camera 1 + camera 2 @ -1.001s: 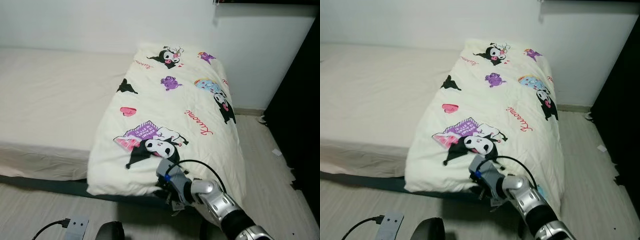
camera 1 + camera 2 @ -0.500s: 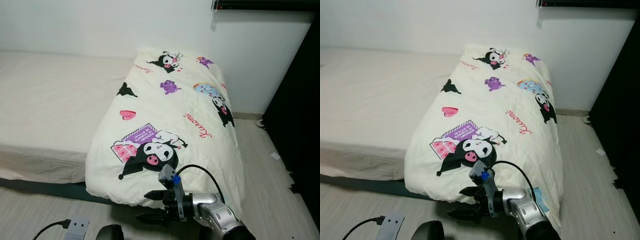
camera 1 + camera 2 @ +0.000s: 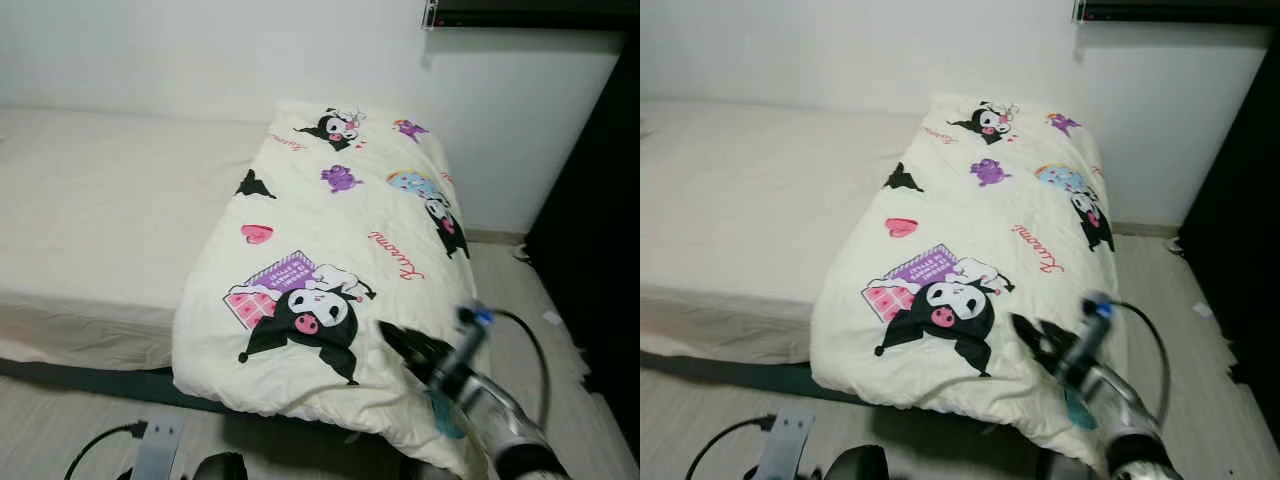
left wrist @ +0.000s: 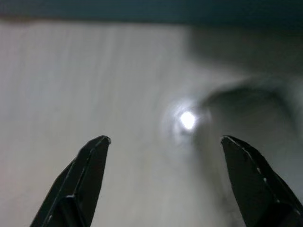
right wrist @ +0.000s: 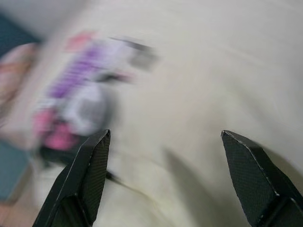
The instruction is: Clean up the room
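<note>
Right gripper [image 3: 395, 338] hovered over the near right corner of the comforter [image 3: 330, 240], its two black fingers [image 5: 87, 175] spread wide apart and holding nothing; the wrist view looked down on blurred cream cloth with the pink and purple print off to the left; the silver arm behind it was motion-blurred, a black cable looping over the wrist.

Left gripper [image 4: 163, 184] hung low with its fingers likewise parted and empty, pointing at pale floor with a small bright reflection on it.

That comforter was cream-coloured and puffy, printed with black-hooded cartoon figures, a pink heart, purple and blue characters and red cursive lettering; it lay lengthwise along the right side of the mattress [image 3: 100, 190], reaching from the wall at the far end to the near edge, where its hem drooped over the dark bed base [image 3: 90, 375]; the left part of the mattress showed bare beige sheet.

In front of the bed showed the left arm's grey-white camera mount [image 3: 152, 450] with a black cord; small scraps lay on the floor by the dark furniture at right.
</note>
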